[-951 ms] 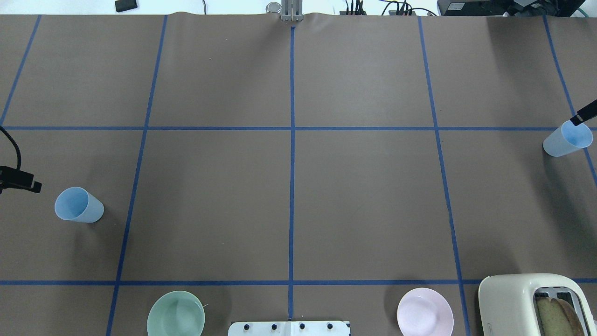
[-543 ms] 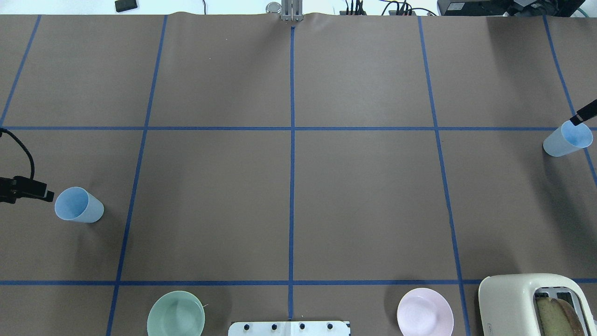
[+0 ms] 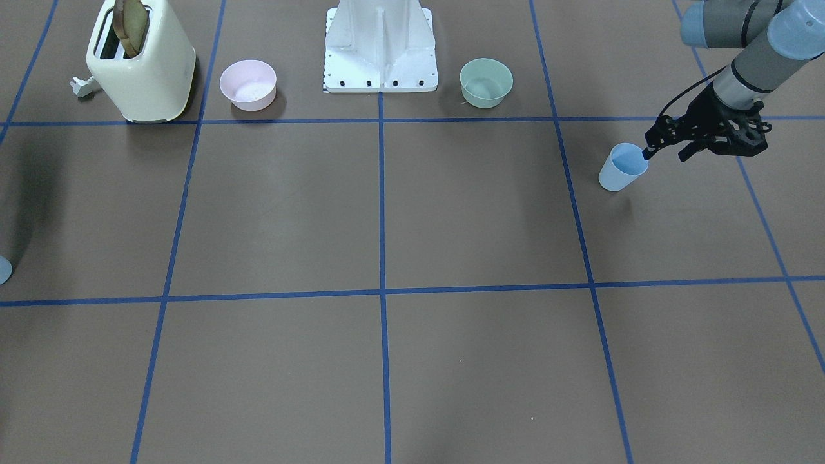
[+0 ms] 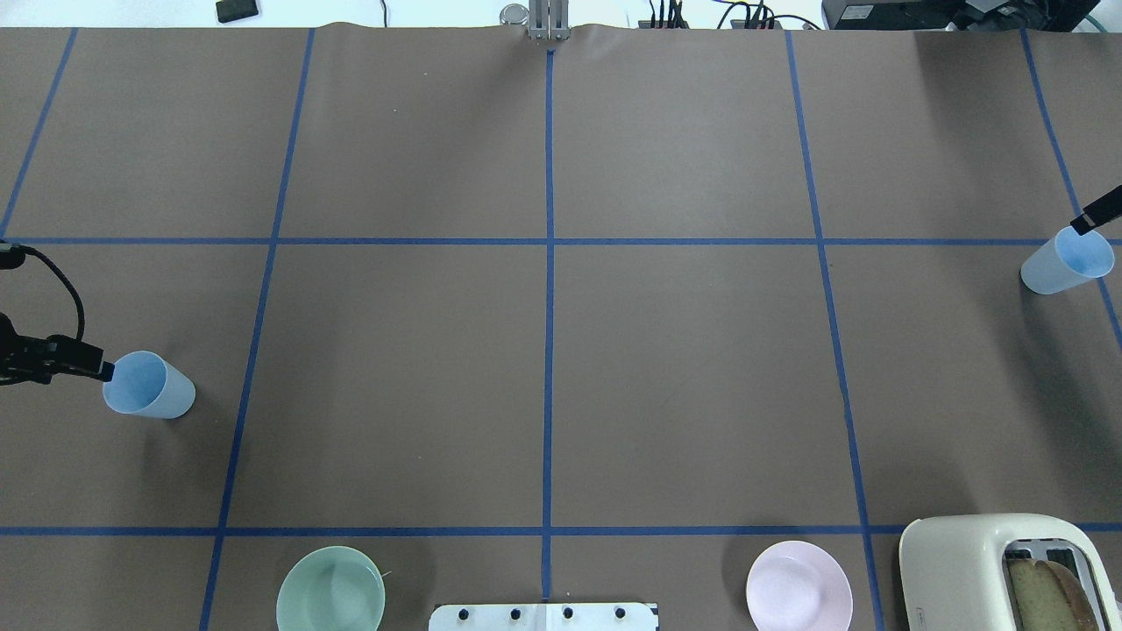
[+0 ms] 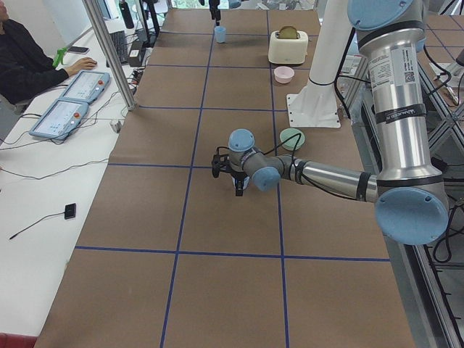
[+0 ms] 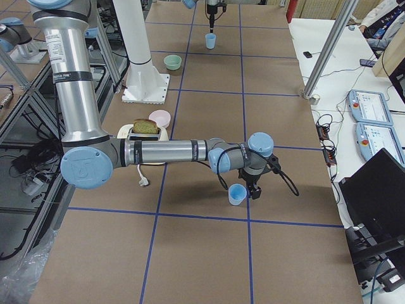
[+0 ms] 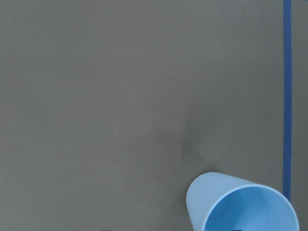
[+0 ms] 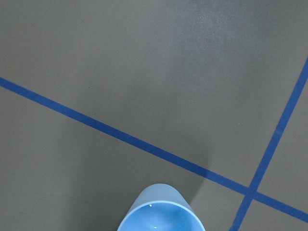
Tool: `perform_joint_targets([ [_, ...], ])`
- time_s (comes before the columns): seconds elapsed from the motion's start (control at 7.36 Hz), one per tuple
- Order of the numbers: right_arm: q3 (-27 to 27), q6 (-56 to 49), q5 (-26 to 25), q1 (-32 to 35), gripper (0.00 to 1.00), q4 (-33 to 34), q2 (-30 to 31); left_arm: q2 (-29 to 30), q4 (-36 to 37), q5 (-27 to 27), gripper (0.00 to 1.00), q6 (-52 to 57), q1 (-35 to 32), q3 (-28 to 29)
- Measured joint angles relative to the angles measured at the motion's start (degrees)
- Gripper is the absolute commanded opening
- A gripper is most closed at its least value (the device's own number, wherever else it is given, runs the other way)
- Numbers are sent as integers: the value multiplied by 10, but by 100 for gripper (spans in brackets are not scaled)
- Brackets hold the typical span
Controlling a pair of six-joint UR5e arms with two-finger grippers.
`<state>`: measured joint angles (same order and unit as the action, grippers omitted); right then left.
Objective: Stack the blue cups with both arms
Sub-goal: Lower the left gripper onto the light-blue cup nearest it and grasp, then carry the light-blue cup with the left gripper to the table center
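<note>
Blue plastic, both upright, mouths up, long axis vertical. The left cup sits at the left end of the table, the right cup at the right end. They are well apart, nothing stacked yet.

The left gripper is at the left cup's outboard rim. Its fingers stand apart, one tip right at the rim edge, the other outside it, away from table centre. So the cup wall lies centre-ward of the jaws. My read: a rim pinch needs a small shift toward centre, then down. The left wrist view has the cup mouth at the frame's bottom edge, consistent with that.

For the right gripper, only one finger shows in the overhead, touching or just over the right cup's far rim. It is wide open.

Each arm is nearer its own cup. The green bowl, pink bowl and toaster sit along the robot's edge, well apart from both cups.
</note>
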<state>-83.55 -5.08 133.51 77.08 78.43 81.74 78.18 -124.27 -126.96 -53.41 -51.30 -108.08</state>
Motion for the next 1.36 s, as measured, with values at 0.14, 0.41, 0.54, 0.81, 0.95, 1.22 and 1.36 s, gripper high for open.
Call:
perform_joint_targets([
  [0.14,0,0,0,0,100,0,0,5,0,0,69,-3,9,1],
  [0.41,0,1,0,0,100,0,-1,17,0,-1,49,-21,24,3],
  [0.54,0,1,0,0,100,0,-1,21,-1,-1,38,-27,27,7],
  [0.81,0,2,0,0,100,0,-1,27,-2,-1,25,-30,29,13],
  [0.95,0,2,0,0,100,0,-1,28,-2,-1,20,-30,29,14],
  [1.22,0,1,0,0,100,0,-1,28,-2,0,5,-30,29,14],
  [1.36,0,1,0,0,100,0,-1,28,-2,0,0,-30,27,12],
])
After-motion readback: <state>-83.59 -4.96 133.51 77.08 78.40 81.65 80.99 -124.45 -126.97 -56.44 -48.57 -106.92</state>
